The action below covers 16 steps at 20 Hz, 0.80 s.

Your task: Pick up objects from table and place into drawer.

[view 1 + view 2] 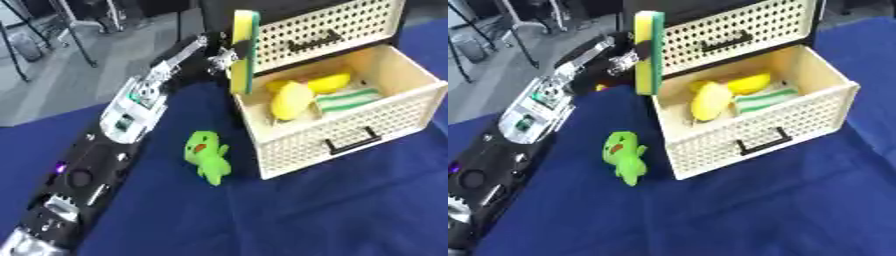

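So nearest the robot there's just blue-covered tabletop, nothing on it along the near edge. A bit further in, toward the left side of the tabletop, one green plush toy lies flat, long axis running roughly near-to-far, just off the drawer's front left corner but not touching it as far as the views show.

The open drawer sits toward the far right of the tabletop, pulled out of a cream perforated cabinet. Inside, counted: two yellow items, possibly lemon or banana shaped, plus one green-and-white striped cloth.

The left arm stretches along the left edge out to the far side, and the left hand is clamped on one yellow-and-green sponge. The sponge stands on end, long axis vertical, lower end right over the drawer's back left corner, about level with the rim. So the thing that matters: the sponge is already just above the drawer's left wall, and the free space lies to the hand's right. Best guess, it needs a small shift rightward before letting go, otherwise it could catch on the wall or tip out onto the cloth.

The right hand isn't visible in either view, so the left is clearly the nearer one for the toy too.
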Available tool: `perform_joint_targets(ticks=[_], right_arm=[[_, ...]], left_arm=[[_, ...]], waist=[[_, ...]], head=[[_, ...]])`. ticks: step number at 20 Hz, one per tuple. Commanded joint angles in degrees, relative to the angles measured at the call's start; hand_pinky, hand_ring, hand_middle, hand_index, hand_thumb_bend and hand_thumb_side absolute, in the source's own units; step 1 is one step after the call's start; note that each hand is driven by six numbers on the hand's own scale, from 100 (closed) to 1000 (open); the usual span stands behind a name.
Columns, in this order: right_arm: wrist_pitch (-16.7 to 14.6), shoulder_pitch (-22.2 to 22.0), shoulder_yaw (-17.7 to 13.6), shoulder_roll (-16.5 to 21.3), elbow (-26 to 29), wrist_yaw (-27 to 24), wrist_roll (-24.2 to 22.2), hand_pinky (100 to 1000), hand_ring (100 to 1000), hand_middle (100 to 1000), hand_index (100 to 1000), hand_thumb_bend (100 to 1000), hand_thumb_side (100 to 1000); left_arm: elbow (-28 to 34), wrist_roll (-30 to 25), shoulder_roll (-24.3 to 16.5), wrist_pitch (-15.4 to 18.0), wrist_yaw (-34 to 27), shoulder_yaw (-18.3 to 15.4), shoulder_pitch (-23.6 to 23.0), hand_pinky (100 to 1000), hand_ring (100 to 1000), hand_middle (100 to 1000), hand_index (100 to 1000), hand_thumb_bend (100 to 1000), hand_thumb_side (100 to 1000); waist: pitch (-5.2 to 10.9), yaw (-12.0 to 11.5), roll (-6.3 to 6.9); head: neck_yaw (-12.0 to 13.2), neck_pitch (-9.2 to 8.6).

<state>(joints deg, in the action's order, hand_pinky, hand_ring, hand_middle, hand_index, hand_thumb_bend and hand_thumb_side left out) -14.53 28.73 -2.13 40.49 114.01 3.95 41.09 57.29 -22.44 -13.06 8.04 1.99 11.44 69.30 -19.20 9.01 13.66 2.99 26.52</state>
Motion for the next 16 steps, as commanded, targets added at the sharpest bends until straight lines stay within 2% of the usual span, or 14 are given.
perform_joint_targets(ticks=[1,4,8,10,16], right_arm=[[0.12,1.26,-0.55,0.47,0.58,-0.47,0.01,448,536,478,711,100,975],[0.14,1.59,-0.68,0.14,0.58,-0.64,0.07,448,535,478,710,100,975],[0.30,1.87,-0.75,-0.30,0.58,-0.90,0.06,447,535,477,711,100,974],[0.27,1.97,-0.72,-0.50,0.58,-1.06,-0.03,446,534,476,711,100,974],[0.43,1.54,-0.91,-1.00,0.58,-1.34,-0.19,445,533,475,710,100,974]], left_arm=[[-2.14,-0.71,0.34,1.76,-0.75,-0.94,1.09,391,641,604,806,318,715],[-4.56,-0.71,1.04,2.91,-1.21,-1.60,1.53,400,655,618,838,338,733],[-6.41,-2.38,1.47,5.07,-1.41,-2.15,2.10,549,773,807,997,509,836],[-6.91,-4.21,1.49,6.12,-1.87,-2.54,2.32,610,816,871,1000,584,881],[-7.23,-4.77,0.96,7.14,-3.76,-4.00,2.33,620,822,894,1000,594,887]], waist=[[0.76,0.36,-0.71],[0.45,0.79,-0.71],[0.19,1.12,-0.71],[0.14,1.36,-0.71],[0.13,1.65,-0.71]], head=[[0.45,-0.57],[0.39,-0.64],[0.52,-0.90],[0.61,-0.87],[0.66,-0.52]])
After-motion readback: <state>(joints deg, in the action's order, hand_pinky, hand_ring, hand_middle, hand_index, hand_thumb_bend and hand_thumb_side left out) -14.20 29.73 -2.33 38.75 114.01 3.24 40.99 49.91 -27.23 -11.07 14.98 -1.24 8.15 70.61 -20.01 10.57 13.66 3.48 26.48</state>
